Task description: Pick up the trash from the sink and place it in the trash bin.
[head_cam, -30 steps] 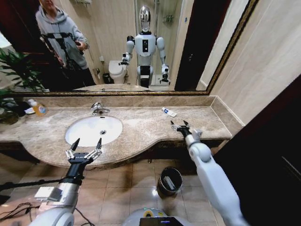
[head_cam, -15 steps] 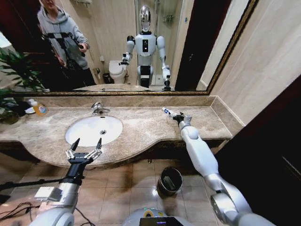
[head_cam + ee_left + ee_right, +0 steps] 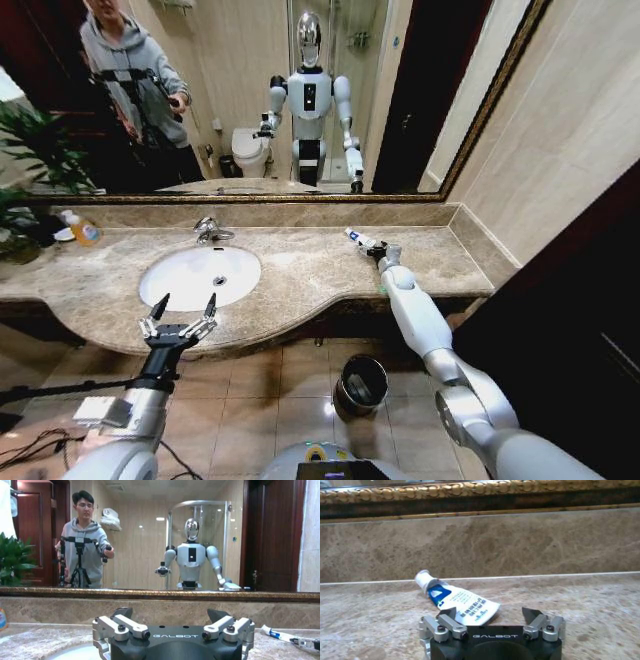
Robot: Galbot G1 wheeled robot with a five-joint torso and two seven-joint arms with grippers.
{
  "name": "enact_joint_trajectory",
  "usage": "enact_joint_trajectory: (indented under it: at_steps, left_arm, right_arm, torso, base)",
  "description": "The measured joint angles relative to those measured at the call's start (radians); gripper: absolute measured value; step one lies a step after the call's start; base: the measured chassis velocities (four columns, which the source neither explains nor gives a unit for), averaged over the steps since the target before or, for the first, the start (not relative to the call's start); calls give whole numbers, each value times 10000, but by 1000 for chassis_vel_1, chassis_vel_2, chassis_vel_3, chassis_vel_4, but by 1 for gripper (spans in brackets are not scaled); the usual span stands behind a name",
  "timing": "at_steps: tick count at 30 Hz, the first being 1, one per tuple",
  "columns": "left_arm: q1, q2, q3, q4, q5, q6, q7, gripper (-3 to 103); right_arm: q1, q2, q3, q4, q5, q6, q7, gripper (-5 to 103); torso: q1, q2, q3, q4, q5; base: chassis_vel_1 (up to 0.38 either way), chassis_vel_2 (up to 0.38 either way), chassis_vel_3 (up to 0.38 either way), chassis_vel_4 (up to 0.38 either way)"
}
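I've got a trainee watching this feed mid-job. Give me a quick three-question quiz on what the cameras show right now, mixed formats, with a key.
1. True or false: the right gripper is inside the sink.
2. Multiple choice: the small white tube with blue marks lies
A. in the basin
B. on the marble counter by the right gripper
C. in the trash bin
3. Fill in: the left gripper hovers with fingers spread near the front edge of the ____.

Key
1. False; it is over the counter, to the right of the basin, near the back wall.
2. B; the right wrist view shows the tube's end between the open fingers, not yet gripped.
3. Counter, in front of the sink.
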Motion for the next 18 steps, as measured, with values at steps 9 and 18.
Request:
enact_joint_trajectory:
  at_steps: [9, 18]
  left_arm:
    - [0, 0, 0, 0, 0, 0, 0, 100]
    - [0, 0, 0, 0, -1, 0, 0, 100]
  right_arm:
    - [-92, -20, -45, 169, 184, -11, -105, 65]
    - [-88, 58, -84, 403, 180, -30, -117, 41]
  torso:
    - [0, 0, 0, 1, 0]
    - [0, 0, 0, 2, -1]
  base:
    - [0, 0, 0, 0]
    - [0, 0, 0, 0]
